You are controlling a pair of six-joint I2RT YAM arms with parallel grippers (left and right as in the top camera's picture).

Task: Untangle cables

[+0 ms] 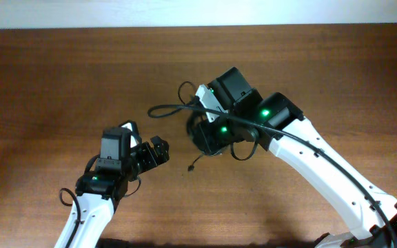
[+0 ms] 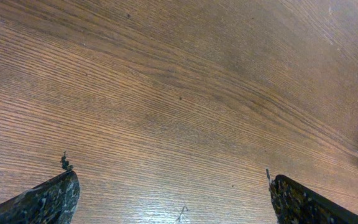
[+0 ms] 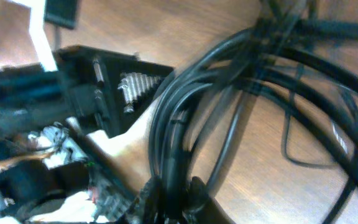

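Observation:
The cables [image 1: 174,107] are thin black cords bunched under my right gripper near the table's middle. One strand loops out to the left, and a plug end [image 1: 192,167] trails toward the front. In the right wrist view the cables [image 3: 272,68] fan out in blurred loops. My right gripper [image 3: 171,190] is shut on a bundle of them; in the overhead view my right gripper [image 1: 209,134] sits over the bunch. My left gripper [image 1: 158,150] is open and empty, left of the bunch and apart from it. In the left wrist view my left gripper [image 2: 169,183] shows only bare wood between its fingers.
The brown wooden table [image 1: 60,76] fills the overhead view, with a pale wall strip along the back edge. In the right wrist view, parts of the left arm [image 3: 98,87] show at the left, close to the cable bunch.

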